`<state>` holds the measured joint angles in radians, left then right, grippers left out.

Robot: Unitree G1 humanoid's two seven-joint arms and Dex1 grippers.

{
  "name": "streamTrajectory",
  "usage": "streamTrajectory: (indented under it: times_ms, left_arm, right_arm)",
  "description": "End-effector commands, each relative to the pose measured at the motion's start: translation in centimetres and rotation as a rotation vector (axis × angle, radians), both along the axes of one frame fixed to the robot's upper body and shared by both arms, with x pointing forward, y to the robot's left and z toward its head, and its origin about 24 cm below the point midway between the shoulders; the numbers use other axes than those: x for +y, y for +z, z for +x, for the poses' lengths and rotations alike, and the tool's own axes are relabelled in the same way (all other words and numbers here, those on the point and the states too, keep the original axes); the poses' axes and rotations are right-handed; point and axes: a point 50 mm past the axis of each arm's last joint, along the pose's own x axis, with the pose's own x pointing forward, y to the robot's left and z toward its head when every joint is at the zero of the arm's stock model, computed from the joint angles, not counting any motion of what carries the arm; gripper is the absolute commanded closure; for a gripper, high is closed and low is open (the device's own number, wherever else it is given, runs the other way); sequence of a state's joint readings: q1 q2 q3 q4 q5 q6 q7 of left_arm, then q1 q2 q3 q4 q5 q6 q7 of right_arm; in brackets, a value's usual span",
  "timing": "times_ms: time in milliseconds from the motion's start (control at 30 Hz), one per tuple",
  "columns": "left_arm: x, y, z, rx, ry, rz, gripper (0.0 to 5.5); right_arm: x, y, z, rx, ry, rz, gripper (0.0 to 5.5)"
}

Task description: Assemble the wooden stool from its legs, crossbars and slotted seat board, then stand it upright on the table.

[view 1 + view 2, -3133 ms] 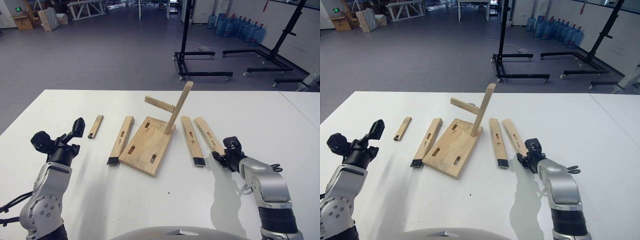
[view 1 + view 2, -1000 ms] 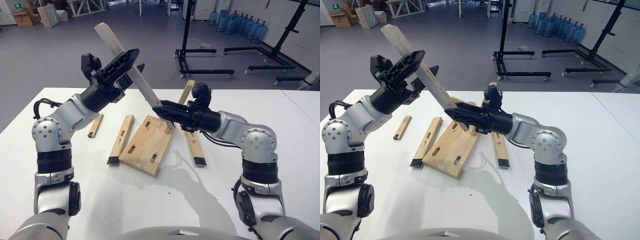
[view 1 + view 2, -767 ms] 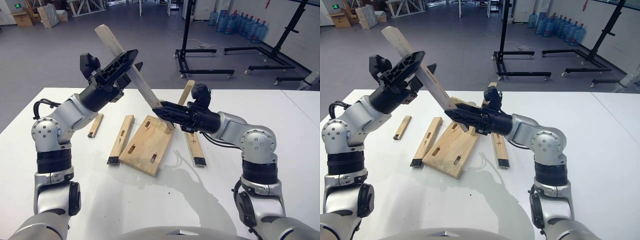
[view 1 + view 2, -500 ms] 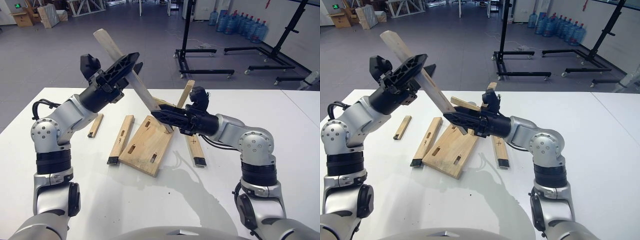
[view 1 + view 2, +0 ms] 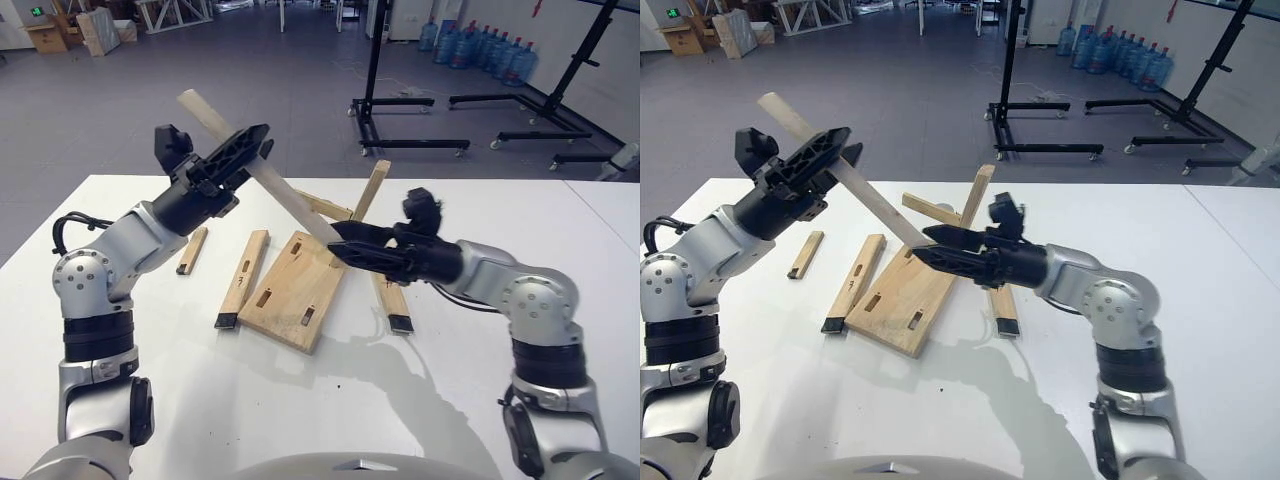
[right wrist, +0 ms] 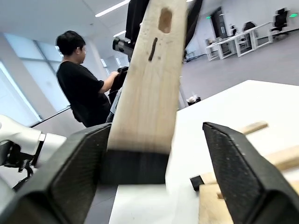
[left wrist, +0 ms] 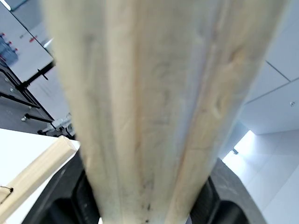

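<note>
Aloft over the middle of the table [image 5: 200, 390], a leg [image 5: 290, 203], slanted from the upper left of the head view down to centre. Clamped near its upper end by the left gripper [image 5: 262, 145], fingers [image 7: 70, 196] pressed to both its sides. At its lower, black-capped end, the right gripper [image 5: 335, 240], fingers [image 6: 74, 172] spread wide with the cap between them, close against one finger and a gap to the other.

Just below that end, flat on the table at centre, the seat board [image 5: 290, 295], slots up, set askew to the table's edge. Contact between leg and board: cannot tell. Standing in the board's far right corner, a second leg [image 5: 368, 200], leaning right, with a crossbar [image 5: 322, 207] jutting from it toward the left, off the table.

Just left of the board, a third leg [image 5: 243, 278] lying flat, black cap toward the lower edge of the frame. Further left and apart, a short bar [image 5: 192, 252], also flat. Right of the board, under the right arm, a fourth leg [image 5: 393, 303], flat and partly hidden, cap toward the lower edge.

Beyond the table, upper right, black wheeled racks [image 5: 400, 105] and a row of water bottles [image 5: 480, 45]. In the upper left corner, boxes [image 5: 60, 35].
</note>
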<state>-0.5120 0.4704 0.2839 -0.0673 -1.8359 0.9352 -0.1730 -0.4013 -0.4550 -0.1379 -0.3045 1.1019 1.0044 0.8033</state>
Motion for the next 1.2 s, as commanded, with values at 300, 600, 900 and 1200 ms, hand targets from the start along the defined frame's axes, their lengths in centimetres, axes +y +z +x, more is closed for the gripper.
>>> streamTrajectory:
  times_ms: [300,600,900,1200]
  left_arm:
    - [3.3,0.7,-0.4,-0.230,0.263,0.379,3.48]
    - [2.7,2.1,0.6,-0.477,0.453,0.590,3.48]
    - [3.0,2.6,0.9,-0.515,0.549,0.580,3.48]
    - [2.4,1.7,0.7,-0.489,0.562,0.568,3.48]
  right_arm:
    - [-2.9,-2.5,-2.4,-0.101,-0.007,-0.413,0.10]
    - [5.0,-8.3,0.4,-0.260,-0.152,-0.629,0.10]
    - [10.6,-7.8,0.6,-0.500,-0.041,-0.920,0.10]
    - [12.5,-5.4,2.4,-0.482,-0.052,-1.028,0.10]
